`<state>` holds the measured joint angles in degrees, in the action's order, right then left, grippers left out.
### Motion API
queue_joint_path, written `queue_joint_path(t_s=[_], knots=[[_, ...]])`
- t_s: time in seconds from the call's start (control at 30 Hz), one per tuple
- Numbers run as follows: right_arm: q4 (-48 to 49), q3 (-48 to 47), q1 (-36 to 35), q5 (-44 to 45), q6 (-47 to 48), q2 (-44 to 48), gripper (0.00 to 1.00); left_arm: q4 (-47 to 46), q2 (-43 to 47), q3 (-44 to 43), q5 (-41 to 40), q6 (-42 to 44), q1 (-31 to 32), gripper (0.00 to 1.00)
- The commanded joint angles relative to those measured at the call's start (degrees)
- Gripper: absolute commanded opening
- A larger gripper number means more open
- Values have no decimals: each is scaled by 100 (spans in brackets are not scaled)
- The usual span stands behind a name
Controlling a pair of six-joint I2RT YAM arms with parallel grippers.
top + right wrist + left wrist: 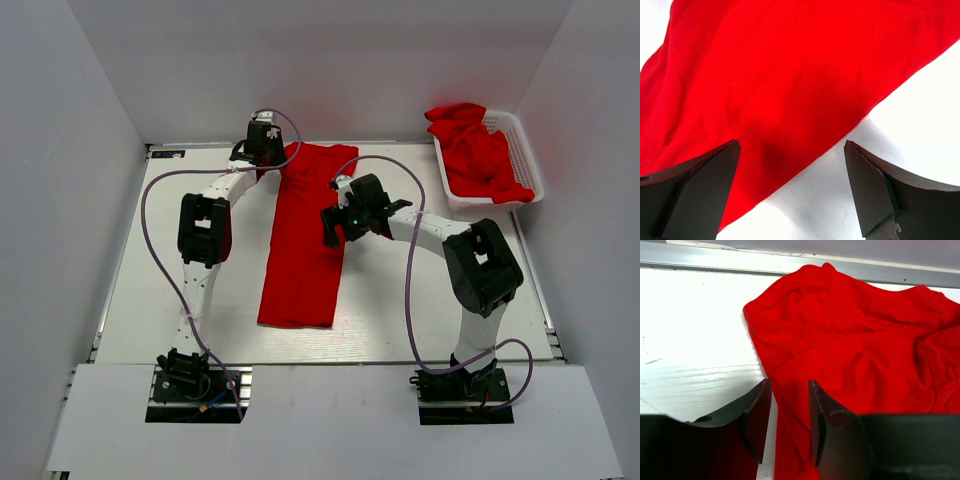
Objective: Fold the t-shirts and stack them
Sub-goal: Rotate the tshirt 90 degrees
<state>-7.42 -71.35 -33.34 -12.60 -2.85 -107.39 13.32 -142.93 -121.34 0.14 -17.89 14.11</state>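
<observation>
One red t-shirt [305,250] lies on the white table, folded lengthwise into a long strip running from the far edge toward me. My left gripper [268,158] is at its far left corner. In the left wrist view the jaws [788,405] stand narrowly open just above the shirt's left edge [855,340], which is rumpled there. My right gripper [332,210] hovers over the strip's right edge. Its jaws [790,185] are wide open and empty, straddling the side edge of the shirt [765,75]. More red t-shirts [475,150] are heaped in the basket.
A white lattice basket [527,135] stands at the back right corner, partly off the table. A metal rail [715,260] runs along the table's far edge, just beyond the shirt. White walls enclose the table on three sides.
</observation>
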Motion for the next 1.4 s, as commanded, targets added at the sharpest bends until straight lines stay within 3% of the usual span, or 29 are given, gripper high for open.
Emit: queue_joint_path(t_s=[0.0, 0.37, 0.43, 0.6, 0.63, 0.8, 0.93, 1.0, 1.07, 1.37], knots=[[-75, -54, 21, -94, 4, -71, 90, -67, 442, -4, -14, -56, 13, 46], [-145, -63, 21, -41, 13, -45, 90, -5, 266, -197, -66, -109, 13, 44], [-146, -63, 30, -41, 13, -53, 90, -5, 266, -92, -67, -109, 13, 53], [-128, -54, 21, -50, -5, -62, 90, -5, 266, -92, -67, -109, 13, 61], [-137, -46, 30, -41, -14, -62, 90, -5, 266, -92, -67, -109, 13, 68], [-146, -89, 21, -58, -5, -97, 90, -119, 266, 31, -14, -162, 13, 70], [-163, -116, 21, -76, 4, -115, 90, -119, 266, 31, -14, -215, 13, 78], [-154, -151, 21, -58, 13, -132, 90, -119, 266, 31, 47, -267, 13, 93], [-207, -151, 21, -41, 30, -167, 90, -119, 266, 31, 47, -268, 13, 99], [-260, -177, 29, -58, 22, -177, 90, -426, 318, 356, 275, -663, -40, 99]])
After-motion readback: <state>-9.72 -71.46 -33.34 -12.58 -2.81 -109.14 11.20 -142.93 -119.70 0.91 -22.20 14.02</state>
